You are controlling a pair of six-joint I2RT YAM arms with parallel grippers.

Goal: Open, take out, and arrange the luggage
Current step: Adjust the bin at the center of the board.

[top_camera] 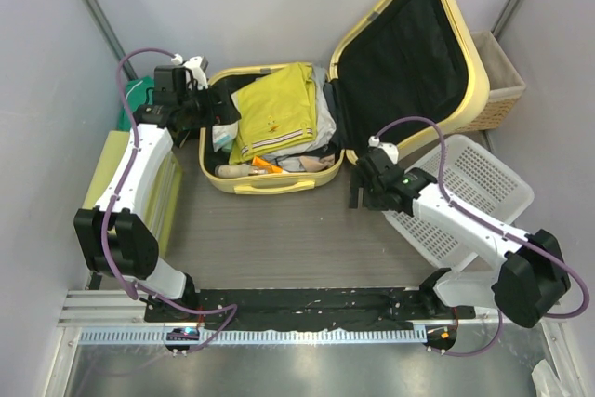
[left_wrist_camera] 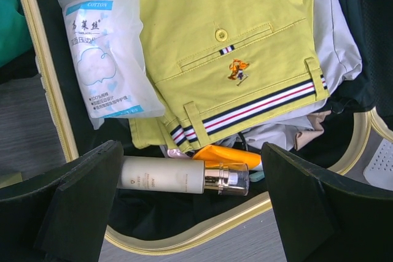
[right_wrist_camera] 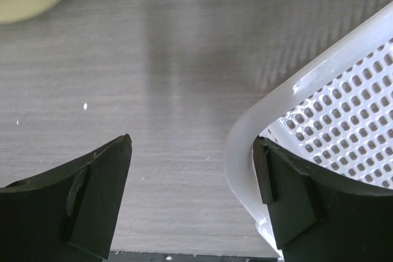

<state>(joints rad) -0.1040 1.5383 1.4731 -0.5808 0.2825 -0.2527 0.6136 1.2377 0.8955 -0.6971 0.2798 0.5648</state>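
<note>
Both wide open and empty: the left gripper (left_wrist_camera: 191, 170) is held over the opened luggage (top_camera: 400, 53) for unpacking — the right gripper (right_wrist_camera: 191, 151) astride the rim of the white basket (right_wrist_camera: 295, 88).

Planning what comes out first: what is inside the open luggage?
The luggage holds yellow trousers on top, a cotton-pad packet at their edge, a cream bottle and an orange item near the front rim. Pale clothing lies underneath, mostly covered; anything below cannot be seen.

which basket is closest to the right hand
The white perforated plastic basket: its rounded corner sits beside the right hand. The brown wicker basket stands far back, behind the pale yellow suitcase.
</note>
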